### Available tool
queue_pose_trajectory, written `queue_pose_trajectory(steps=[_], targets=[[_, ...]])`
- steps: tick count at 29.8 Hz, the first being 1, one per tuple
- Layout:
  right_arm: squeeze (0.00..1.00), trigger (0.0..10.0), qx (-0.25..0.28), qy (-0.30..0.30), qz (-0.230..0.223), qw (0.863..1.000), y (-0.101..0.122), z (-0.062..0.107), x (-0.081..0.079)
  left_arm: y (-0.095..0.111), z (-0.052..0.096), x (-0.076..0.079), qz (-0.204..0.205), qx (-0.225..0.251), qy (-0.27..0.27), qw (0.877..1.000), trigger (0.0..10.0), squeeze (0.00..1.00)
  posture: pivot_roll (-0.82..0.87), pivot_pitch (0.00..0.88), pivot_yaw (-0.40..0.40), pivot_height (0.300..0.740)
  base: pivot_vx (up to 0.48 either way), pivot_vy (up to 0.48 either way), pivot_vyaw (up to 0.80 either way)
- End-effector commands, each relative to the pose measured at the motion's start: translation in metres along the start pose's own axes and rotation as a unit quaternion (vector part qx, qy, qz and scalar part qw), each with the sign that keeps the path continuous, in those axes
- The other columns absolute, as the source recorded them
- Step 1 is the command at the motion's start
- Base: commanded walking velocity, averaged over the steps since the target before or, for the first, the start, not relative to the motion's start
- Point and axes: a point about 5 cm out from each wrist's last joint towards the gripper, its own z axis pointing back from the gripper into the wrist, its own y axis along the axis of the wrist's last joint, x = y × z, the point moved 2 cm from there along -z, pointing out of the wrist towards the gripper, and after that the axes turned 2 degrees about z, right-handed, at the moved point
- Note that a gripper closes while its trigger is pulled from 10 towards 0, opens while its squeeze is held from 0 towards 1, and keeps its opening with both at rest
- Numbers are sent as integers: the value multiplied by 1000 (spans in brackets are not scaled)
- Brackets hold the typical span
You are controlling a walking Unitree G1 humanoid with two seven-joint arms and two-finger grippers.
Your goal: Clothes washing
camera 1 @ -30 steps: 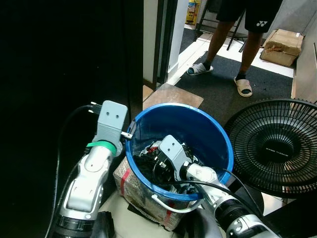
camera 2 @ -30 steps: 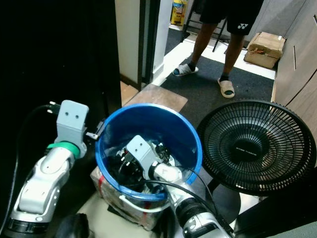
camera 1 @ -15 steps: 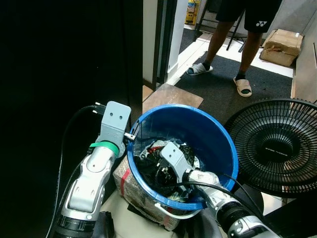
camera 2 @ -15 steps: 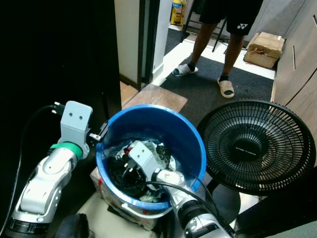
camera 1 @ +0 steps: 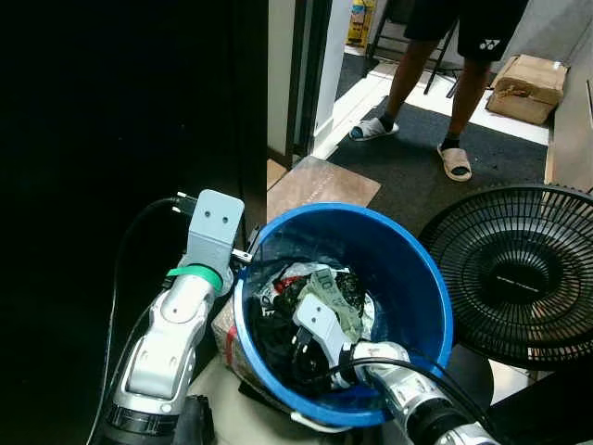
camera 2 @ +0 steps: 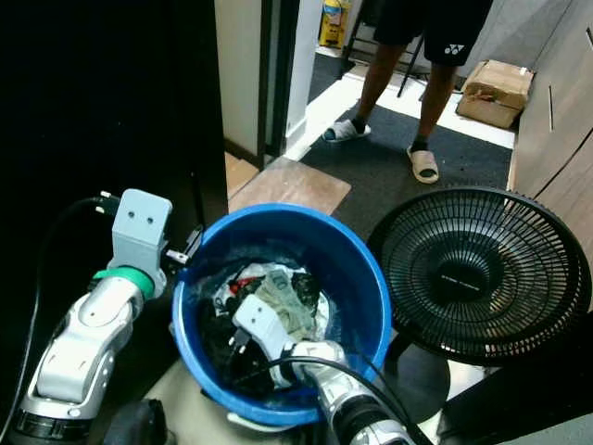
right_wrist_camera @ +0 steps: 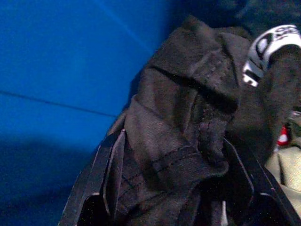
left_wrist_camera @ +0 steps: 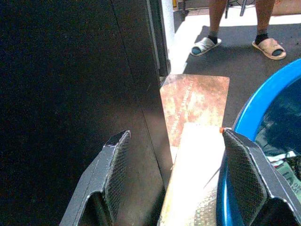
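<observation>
1. The heap of mixed laundry (camera 1: 310, 297), mostly dark cloth with a pale printed piece on top, lies in the bottom of the round blue plastic bucket (camera 1: 408, 278), which stands on the floor right in front of the robot.
2. Compared with a second ago, the right gripper (right_wrist_camera: 171, 188) has sunk deeper into the bucket; its wrist block (camera 1: 315, 320) now sits low among the clothes, where it earlier rode near the rim.
3. In the right wrist view its two black fingers (right_wrist_camera: 110, 174) stand spread on either side of a fold of black fabric (right_wrist_camera: 188, 127), not yet pressed onto it. By my reading, the grab for a garment is about to be made.
4. The left gripper (left_wrist_camera: 171, 181) stays outside the bucket's left rim with its fingers wide apart, holding nothing.
5. Around: a black round fan grille (camera 1: 519, 269) stands just right of the bucket, a wrapped parcel (camera 1: 227, 338) lies under its left side, and a person's legs in sandals (camera 1: 454, 153) stand well beyond, by a cardboard box (camera 1: 528, 83).
6. The bucket's deep wall and the close fan likely limit how the right arm can lift out.
</observation>
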Motion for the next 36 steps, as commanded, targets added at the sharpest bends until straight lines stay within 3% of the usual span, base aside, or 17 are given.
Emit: queue_pose_trajectory(steps=[1, 6, 7, 8, 9, 10, 25, 28, 33, 36], targets=[[0, 10000, -23, -6, -9, 1000, -12, 1, -2, -4, 2, 1, 0, -9, -1, 1000, 10000, 0, 135, 109, -11, 555, 0, 0, 0], [0, 10000, -35, -26, -13, 999, -16, 3, 2, -3, 1, 1, 0, -9, -2, 1000, 10000, 0, 135, 110, -6, 555, 0, 0, 0], [0, 7686, -36, -30, -14, 999, -16, 4, 3, -2, 1, 1, 0, -9, -2, 1000, 10000, 0, 135, 110, -6, 555, 0, 0, 0], [0, 7686, -36, -30, -14, 999, -16, 4, 3, -2, 1, 1, 0, -9, -2, 1000, 10000, 0, 135, 110, -6, 555, 0, 0, 0], [0, 3059, -34, -37, -15, 999, -16, 4, 5, -2, 1, 1, 0, -8, -3, 1000, 10000, 0, 135, 110, -6, 555, 0, 0, 0], [0, 0, -29, -48, -14, 998, -15, 6, 8, -2, 1, 1, 0, -8, -3, 1000, 10000, 0, 135, 110, -6, 555, 0, 0, 0], [0, 0, 25, -129, -18, 991, 5, 11, 28, -2, 0, 1, 1, -8, -1, 1000, 10000, 0, 132, 109, -4, 555, 0, 0, 0], [0, 0, 61, -181, -22, 981, 17, 17, 41, -2, 0, 1, 2, -8, -1, 1000, 10000, 0, 130, 109, -3, 555, 0, 0, 0], [0, 0, 98, -218, -21, 971, 28, 23, 51, -2, 0, 1, 2, -8, -1, 1000, 10000, 0, 130, 109, -3, 555, 0, 0, 0], [0, 0, 132, -257, -13, 957, 41, 31, 61, -2, 0, 1, 2, -8, -1, 1000, 10000, 0, 130, 109, -3, 555, 0, 0, 0]])
